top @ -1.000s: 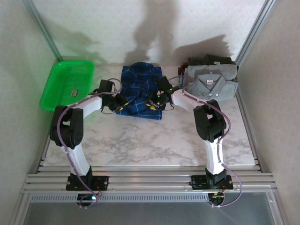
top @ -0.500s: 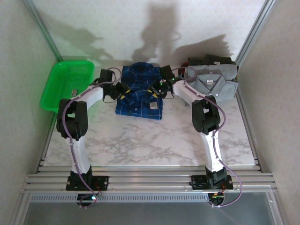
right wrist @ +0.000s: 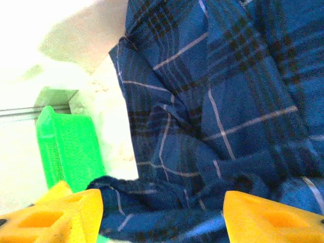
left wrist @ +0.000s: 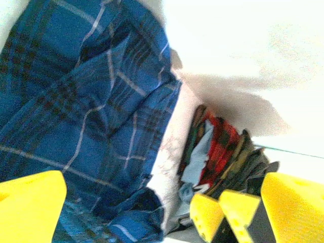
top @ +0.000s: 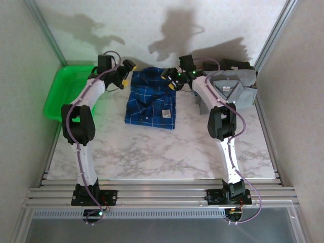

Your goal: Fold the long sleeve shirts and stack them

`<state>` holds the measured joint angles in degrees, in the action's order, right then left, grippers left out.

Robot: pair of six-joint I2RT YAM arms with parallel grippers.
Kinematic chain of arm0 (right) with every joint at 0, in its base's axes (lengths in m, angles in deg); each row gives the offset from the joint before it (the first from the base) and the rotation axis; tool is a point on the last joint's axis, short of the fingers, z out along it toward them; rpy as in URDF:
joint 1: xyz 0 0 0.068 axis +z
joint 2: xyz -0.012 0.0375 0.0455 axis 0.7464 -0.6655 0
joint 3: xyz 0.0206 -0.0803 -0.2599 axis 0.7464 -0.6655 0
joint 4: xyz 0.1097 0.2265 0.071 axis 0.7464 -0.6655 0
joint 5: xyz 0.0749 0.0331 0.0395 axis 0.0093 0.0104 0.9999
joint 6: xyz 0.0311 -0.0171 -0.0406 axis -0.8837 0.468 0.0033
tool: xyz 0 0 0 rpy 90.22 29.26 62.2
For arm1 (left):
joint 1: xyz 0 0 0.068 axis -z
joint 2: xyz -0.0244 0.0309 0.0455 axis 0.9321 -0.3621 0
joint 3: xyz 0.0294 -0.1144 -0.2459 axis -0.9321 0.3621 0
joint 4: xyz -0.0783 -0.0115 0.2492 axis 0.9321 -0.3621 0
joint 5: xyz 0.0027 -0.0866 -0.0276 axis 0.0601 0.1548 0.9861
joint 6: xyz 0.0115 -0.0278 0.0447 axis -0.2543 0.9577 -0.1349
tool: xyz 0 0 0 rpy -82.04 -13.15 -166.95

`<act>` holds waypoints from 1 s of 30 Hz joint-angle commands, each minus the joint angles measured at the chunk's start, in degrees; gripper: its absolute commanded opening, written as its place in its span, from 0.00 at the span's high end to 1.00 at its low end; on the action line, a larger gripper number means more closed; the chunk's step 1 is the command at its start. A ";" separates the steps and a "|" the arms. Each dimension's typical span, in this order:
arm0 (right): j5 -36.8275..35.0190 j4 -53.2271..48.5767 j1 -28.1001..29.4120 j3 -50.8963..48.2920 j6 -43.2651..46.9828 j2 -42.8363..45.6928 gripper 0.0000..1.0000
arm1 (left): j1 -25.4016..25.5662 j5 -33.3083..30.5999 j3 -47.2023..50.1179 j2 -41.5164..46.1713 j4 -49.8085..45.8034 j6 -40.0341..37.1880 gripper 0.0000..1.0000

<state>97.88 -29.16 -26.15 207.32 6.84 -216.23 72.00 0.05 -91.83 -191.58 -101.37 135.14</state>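
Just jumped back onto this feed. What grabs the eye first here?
The dark blue plaid shirt lies folded at the back middle of the marble table, with the left gripper and right gripper at its far corners, both open and holding nothing. A grey shirt tops a stack of darker shirts at the back right, and a bright green basket sits at the back left.

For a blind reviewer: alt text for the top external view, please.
A folded blue plaid shirt lies on the marble table, left tool and right tool open at its far corners. Grey shirt stack right, green basket left.
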 commanded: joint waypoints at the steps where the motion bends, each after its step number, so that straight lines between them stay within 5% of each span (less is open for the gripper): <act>1: -2.11 -4.86 -0.15 -7.10 4.25 8.60 0.35 | -0.63 -2.07 -1.48 4.19 -10.05 -5.49 0.01; 5: 0.62 0.35 1.33 -22.34 5.54 16.38 0.42 | 0.09 -7.94 9.34 12.26 -15.68 -12.65 0.01; 9: 0.91 1.10 4.87 -30.48 6.65 18.49 0.70 | 0.77 -9.21 25.86 20.84 -11.91 -12.82 0.09; 12: 1.71 4.11 7.13 -33.70 5.25 16.92 0.81 | 2.03 -9.13 34.22 23.37 -8.13 -11.92 0.20; 17: 0.38 5.10 9.95 -34.06 4.32 13.37 0.87 | 4.26 -8.39 39.64 21.71 -3.15 -10.32 0.30; 30: -2.87 6.35 12.63 -34.68 3.39 8.80 0.91 | 6.05 -12.52 35.99 10.93 5.63 -3.34 0.37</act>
<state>96.76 -22.99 -14.61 173.53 10.93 -206.03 77.81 -9.11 -53.43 -179.23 -99.18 129.74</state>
